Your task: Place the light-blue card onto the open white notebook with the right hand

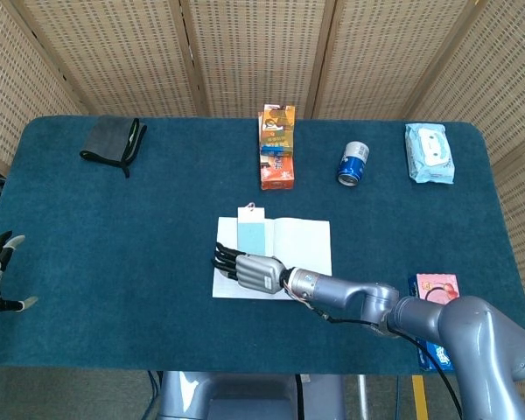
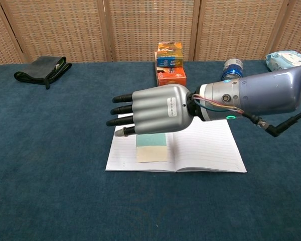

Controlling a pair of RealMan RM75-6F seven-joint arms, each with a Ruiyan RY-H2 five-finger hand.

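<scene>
One light-blue card point(image 1: 253, 234) lies on open notebook point(image 1: 304, 242).

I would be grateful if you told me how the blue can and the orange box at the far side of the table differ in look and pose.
The blue can is a short cylinder, while the orange box is a long rectangular carton. The can is blue with a silver rim; the box is orange with blue bands and printed pictures. In the head view the can sits to the right of the box, apart from it. The can rests on the blue table and the box on another box, both beyond the open notebook.

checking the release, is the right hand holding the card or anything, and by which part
Nothing is held. The right hand hovers with fingers spread above the light-blue card, which lies flat on the open white notebook.
</scene>
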